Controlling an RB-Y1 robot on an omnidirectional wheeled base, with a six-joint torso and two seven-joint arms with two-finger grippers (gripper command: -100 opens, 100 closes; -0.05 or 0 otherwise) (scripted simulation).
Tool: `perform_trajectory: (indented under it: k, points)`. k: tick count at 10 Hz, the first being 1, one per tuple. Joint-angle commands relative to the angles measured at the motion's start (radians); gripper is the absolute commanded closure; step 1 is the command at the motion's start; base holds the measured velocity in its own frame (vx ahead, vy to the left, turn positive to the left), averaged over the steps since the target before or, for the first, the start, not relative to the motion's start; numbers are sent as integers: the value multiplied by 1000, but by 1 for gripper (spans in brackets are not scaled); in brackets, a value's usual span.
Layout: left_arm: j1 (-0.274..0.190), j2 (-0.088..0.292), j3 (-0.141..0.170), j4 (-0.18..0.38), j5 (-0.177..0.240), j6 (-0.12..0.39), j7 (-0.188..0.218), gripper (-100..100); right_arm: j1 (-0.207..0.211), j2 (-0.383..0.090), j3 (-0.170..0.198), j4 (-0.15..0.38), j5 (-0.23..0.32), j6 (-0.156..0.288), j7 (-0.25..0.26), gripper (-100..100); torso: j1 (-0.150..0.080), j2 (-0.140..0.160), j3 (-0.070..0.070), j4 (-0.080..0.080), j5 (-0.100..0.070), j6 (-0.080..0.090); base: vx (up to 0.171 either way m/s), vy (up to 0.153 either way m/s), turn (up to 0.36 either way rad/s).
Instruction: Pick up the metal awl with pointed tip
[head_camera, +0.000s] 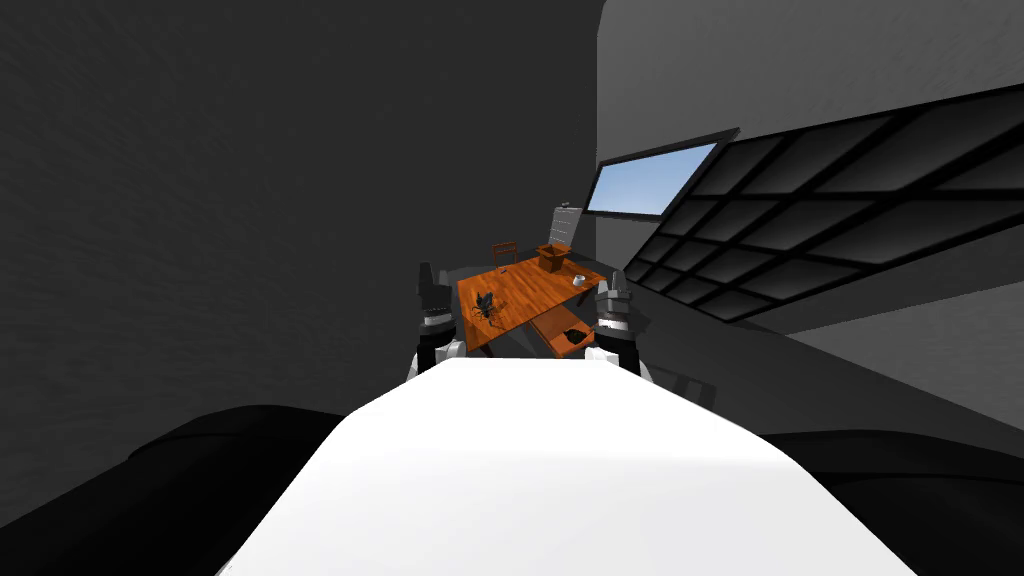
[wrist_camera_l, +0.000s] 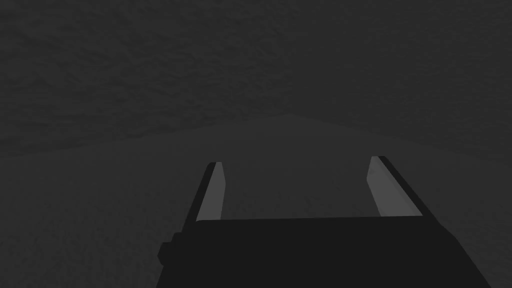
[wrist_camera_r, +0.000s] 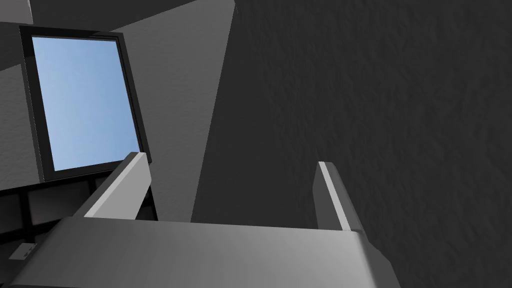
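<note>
Sitting in the middle of the head view is an orange table with a flat wooden top made of planks and straight edges. A brown open box is standing at its far end, and a little white cup is sitting near its right edge. A small dark spiky thing is lying on the near left part of the top. The awl is too small to pick out, so I cannot tell if this is it. A thin brown chair is standing at the far left side of the table. An orange chair is sitting at the near right side. Dark floor is lying open between the grippers and the table, which is well apart from both.

The left gripper is showing just left of the table, its two thin flat fingers spread wide with nothing between them. The right gripper is showing just right of the table, spread wide too and holding nothing.
</note>
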Motion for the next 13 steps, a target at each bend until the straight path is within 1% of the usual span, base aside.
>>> perform_trajectory:
  k: [1,3,5,6,10,11,12,13]
  points:
    - [1,37,-3,15,1,6,-1,-100,0,0,0,0,0,0,0,0,0,0,0,0,0,0,-7,3,-50]
    - [3,91,-9,50,5,21,-5,-100,0,0,0,0,0,0,0,0,1,1,0,0,0,0,-19,11,-69]
    - [8,141,-17,101,10,43,-11,-100,0,0,0,0,0,0,0,0,2,2,1,0,0,0,-37,23,-85]
    - [8,141,-17,101,10,43,-11,-100,0,0,0,0,0,0,0,0,2,3,1,1,0,0,-28,14,-47]
    - [27,218,-41,237,26,106,-28,-100,0,0,0,0,0,0,0,0,2,3,2,1,1,0,-45,26,-117]
    - [33,233,-48,265,31,124,-34,-100,0,0,0,0,0,0,0,0,2,4,2,1,1,0,-65,39,-150]
    - [33,233,-48,276,31,124,-34,-100,0,0,0,0,0,0,0,0,3,4,3,1,1,0,-43,23,-50]
    - [40,247,-55,312,36,144,-39,-100,0,0,0,0,0,0,0,0,2,3,2,1,1,0,-35,12,-94]
